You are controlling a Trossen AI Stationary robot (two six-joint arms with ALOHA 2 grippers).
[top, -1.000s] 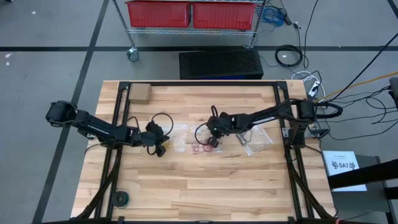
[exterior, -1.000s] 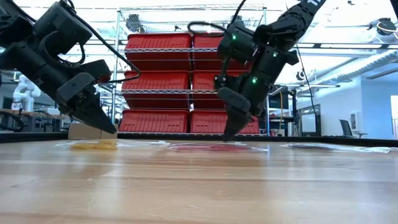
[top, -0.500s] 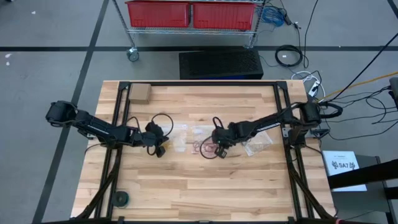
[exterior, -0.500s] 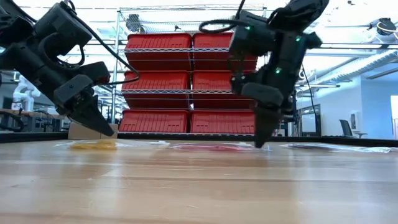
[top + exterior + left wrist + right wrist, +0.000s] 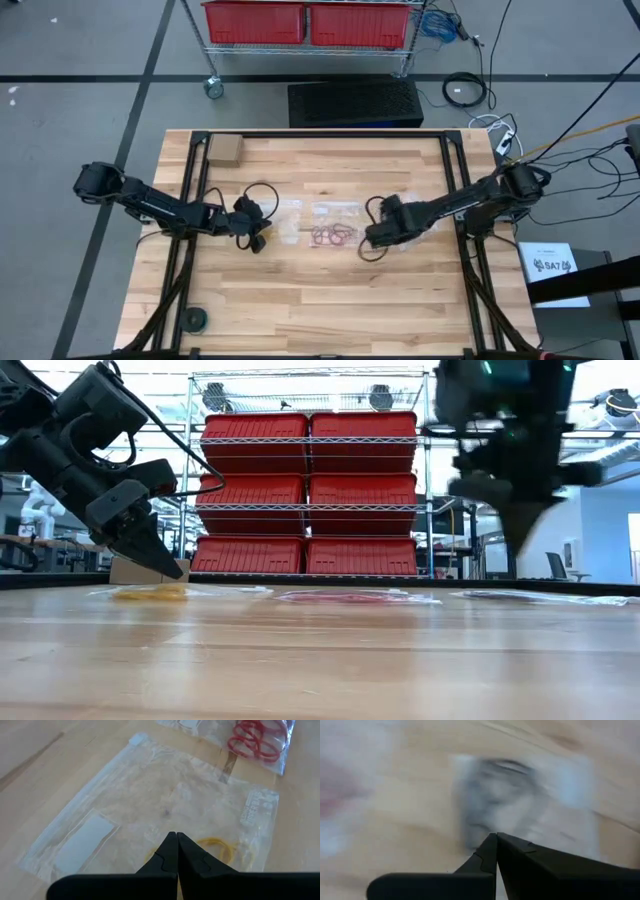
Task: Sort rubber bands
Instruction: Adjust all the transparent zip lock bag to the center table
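Left wrist view: red rubber bands (image 5: 260,742) bagged, yellow ones (image 5: 217,851) bagged separately.

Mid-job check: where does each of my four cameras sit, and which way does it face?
High: overhead, straight down on the table; both arms show.
Low: table height, facing red bins; left gripper over the yellow bands.
Left wrist: behind shut fingers, facing a clear bag with yellow bands.
Right wrist: behind shut fingers; view blurred.
Shared: red bands appear in high, low and left wrist views.
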